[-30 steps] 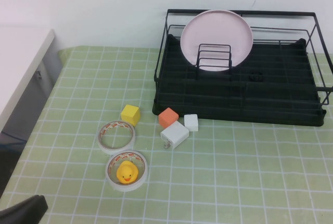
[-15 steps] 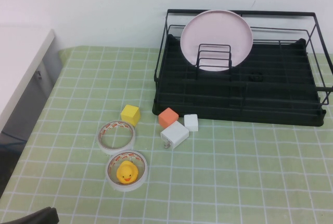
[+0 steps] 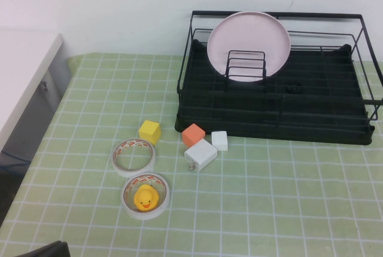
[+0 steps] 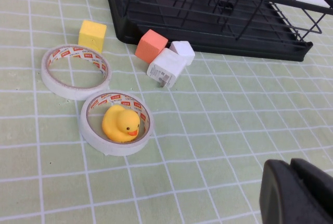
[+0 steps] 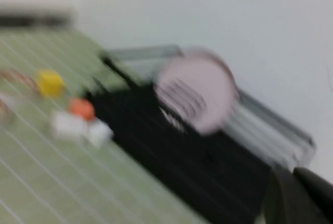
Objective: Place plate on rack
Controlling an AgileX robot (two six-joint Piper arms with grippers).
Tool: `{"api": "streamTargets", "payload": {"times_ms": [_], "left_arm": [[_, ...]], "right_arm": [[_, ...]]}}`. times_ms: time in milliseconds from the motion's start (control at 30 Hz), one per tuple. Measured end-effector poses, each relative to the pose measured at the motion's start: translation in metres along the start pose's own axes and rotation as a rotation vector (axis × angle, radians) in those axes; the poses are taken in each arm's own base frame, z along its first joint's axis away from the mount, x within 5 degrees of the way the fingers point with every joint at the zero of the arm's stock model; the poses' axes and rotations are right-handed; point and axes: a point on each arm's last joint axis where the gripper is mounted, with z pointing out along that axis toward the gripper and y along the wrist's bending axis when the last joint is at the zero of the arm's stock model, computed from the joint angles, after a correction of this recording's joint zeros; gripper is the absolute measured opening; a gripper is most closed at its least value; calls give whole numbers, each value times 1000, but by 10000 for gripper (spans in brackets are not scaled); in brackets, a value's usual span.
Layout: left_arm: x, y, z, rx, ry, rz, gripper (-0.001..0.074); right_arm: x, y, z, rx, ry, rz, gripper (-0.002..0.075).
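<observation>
Pale pink plate [image 3: 249, 45] already standing on edge in the black wire rack [image 3: 275, 116], face toward the camera, propped behind the upright divider loops [image 3: 246, 67] at the rack's far left part, top rim about level with the upper frame. Left gripper [image 4: 302, 193] held well up at the near-left corner of the green checked table [image 3: 287, 209], well apart from the rack; only a dark bit of that arm visible at the bottom edge of the high view; fingers apparently pressed together, nothing between them. Right gripper [image 5: 299, 195] off the high view altogether, aimed at the rack from a distance in a blurred wrist picture; fingers look drawn together and empty. Plate far ahead of both claws, across the table, free of either one. Judged from this: placement done, no reach toward the plate called for.
</observation>
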Motion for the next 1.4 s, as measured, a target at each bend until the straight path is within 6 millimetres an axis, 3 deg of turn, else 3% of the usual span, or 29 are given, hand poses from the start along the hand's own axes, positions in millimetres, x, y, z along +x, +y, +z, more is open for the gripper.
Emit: {"api": "streamTargets", "payload": {"times_ms": [233, 467, 1400], "left_arm": [[0, 0, 0, 2, 2, 0, -1], [1, -1, 0, 6, 7, 0, -1], [1, 0, 0, 4, 8, 3, -1]], "right_arm": [[58, -7, -3, 325, 302, 247, 9], [99, 8, -9, 473, 328, 310, 9], [105, 12, -11, 475, 364, 337, 9]]}}
